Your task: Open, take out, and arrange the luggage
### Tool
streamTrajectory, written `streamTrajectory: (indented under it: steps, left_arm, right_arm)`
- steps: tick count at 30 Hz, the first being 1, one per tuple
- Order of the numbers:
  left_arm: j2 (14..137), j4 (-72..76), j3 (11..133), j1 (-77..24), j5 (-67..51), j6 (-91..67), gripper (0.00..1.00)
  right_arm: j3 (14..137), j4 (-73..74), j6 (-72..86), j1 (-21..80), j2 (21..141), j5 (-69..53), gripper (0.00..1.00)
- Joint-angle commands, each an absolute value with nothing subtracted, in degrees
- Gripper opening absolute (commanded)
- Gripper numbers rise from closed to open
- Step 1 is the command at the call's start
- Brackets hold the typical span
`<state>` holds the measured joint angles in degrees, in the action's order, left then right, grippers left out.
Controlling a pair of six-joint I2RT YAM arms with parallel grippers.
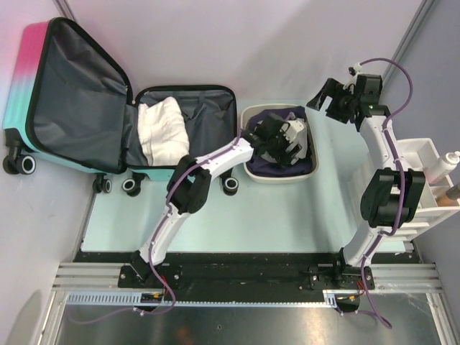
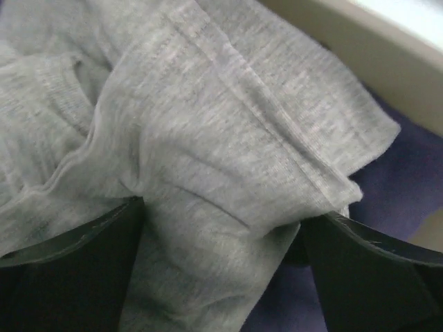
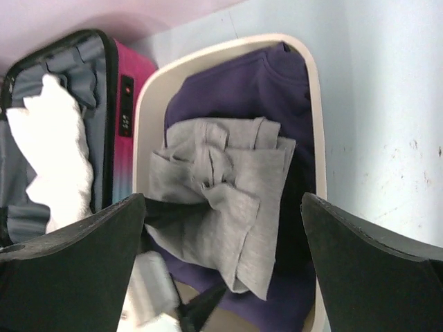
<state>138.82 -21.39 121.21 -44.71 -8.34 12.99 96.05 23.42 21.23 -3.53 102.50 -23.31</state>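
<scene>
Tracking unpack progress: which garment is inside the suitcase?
The white garment, in the luggage; the grey garment and purple garment lie in the white tub.

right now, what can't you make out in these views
- top view: left tool covers most of the grey cloth in the tub
- top view: organiser cut off by right edge
- top and right wrist views: towel hides what lies under it in the suitcase

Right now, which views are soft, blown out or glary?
Left wrist: mildly soft all over, sitting very close to the grey garment; the tub rim at top right is blurred and bright. Right wrist: tub contents are sharp, its own fingers are dark and soft, and the white towel is blown out. Top external: sharp, evenly lit, no glare on the table.
</scene>
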Motion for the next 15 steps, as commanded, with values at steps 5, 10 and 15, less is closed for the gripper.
streamTrajectory:
  steps: [5,10,15]
  left_arm:
    - [118.59,-16.79,122.00,-38.60,-28.29,5.54,1.00]
    - [105.57,-17.58,109.01,-27.02,-30.41,4.13,1.00]
    - [99.76,-20.21,96.10,-14.26,-25.84,7.29,1.00]
  right_arm:
    - [95.97,22.68,13.72,-1.41,104.32,-33.02,0.99]
    - [95.98,23.46,8.62,3.60,107.66,-34.72,0.98]
    - [95.63,27.24,4.58,6.76,110.74,-34.10,0.97]
